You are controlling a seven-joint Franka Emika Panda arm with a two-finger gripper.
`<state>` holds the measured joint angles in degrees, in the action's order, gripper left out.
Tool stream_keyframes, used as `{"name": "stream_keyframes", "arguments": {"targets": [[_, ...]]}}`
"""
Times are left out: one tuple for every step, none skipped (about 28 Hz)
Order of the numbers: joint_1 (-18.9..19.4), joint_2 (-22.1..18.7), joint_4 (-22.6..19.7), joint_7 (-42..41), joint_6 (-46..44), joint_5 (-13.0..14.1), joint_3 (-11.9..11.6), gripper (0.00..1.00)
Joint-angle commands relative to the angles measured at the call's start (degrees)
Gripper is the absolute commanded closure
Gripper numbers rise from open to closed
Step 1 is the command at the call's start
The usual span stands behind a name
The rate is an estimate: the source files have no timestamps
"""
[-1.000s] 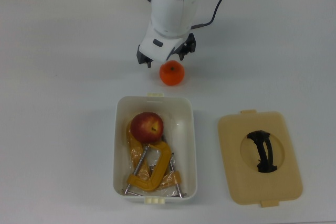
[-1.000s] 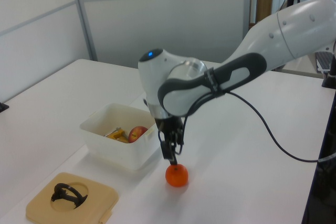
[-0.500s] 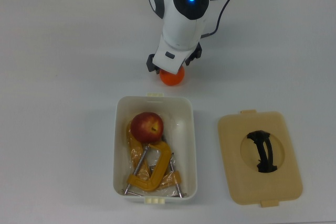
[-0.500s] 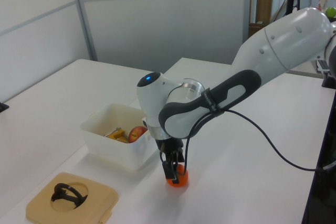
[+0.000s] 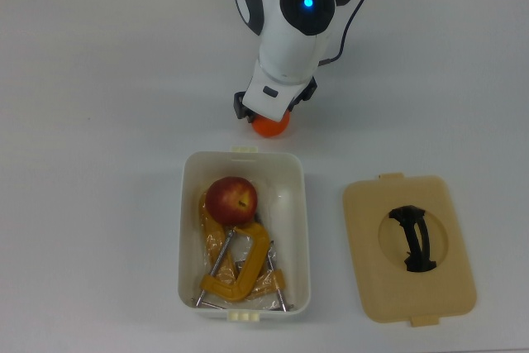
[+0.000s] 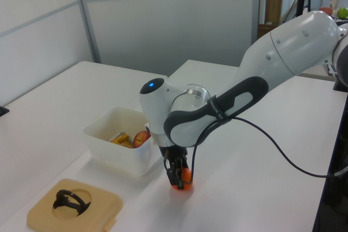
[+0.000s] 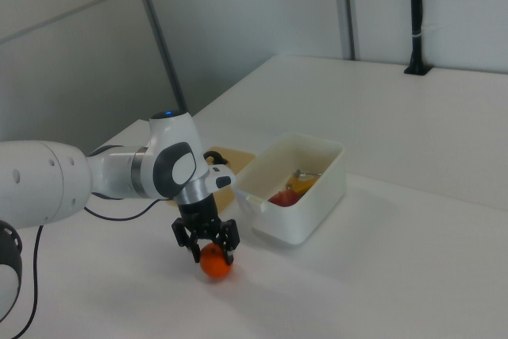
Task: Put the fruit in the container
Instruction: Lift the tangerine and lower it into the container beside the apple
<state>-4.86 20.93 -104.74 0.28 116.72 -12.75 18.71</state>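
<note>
The gripper (image 7: pixel 209 248) had closed on the orange (image 7: pixel 215 263) on the table (image 5: pixel 99 121), fingers clamped against it, just outside the white tub (image 5: pixel 298 229), which held the apple (image 5: pixel 231 199) and C-clamps (image 5: pixel 235 274).

Bright, even light; soft shadows, sharp focus.

Background: white table and panelled room.
A large white tabletop (image 6: pixel 49 112) is bounded by pale grey wall panels (image 6: pixel 174 20) divided by metal framing strips (image 6: pixel 86 17). A black post (image 7: pixel 416 13) is mounted at the table's far edge in the right view.
</note>
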Motion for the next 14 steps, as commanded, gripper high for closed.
{"name": "stream_keyframes", "arguments": {"targets": [[-0.2, -3.0, 2.3, 1.5, -0.4, -0.8, -0.7, 0.81], [-0.3, -3.4, 3.3, 1.5, -0.9, -0.8, -0.8, 0.81], [-0.5, -3.9, 5.2, 1.3, -2.4, -0.8, -0.9, 0.81], [-0.8, -4.1, 6.3, 1.2, -3.5, -0.8, -1.0, 0.81], [-1.0, -4.2, 7.4, 1.1, -4.9, -0.8, -1.0, 0.81], [-1.3, -4.3, 8.6, 1.0, -6.6, -0.8, -1.0, 0.81], [-1.4, -4.3, 9.9, 1.0, -8.2, -0.8, -1.1, 0.81], [-1.6, -4.3, 12.4, 0.7, -10.8, -0.8, -1.2, 0.81], [-1.6, -4.2, 13.6, 0.7, -11.5, -0.8, -1.2, 0.81], [-1.6, -4.2, 14.6, 0.7, -11.6, -0.7, -1.2, 0.81], [-1.7, -4.2, 15.3, 0.8, -11.6, -0.8, -1.3, 0.81], [-2.0, -4.2, 15.7, 0.9, -11.3, -0.8, -1.3, 0.80], [-2.3, -4.1, 16.0, 1.2, -10.5, -1.0, -1.3, 0.80], [-2.4, -4.0, 16.1, 1.3, -9.5, -1.1, -1.3, 0.79]]}}
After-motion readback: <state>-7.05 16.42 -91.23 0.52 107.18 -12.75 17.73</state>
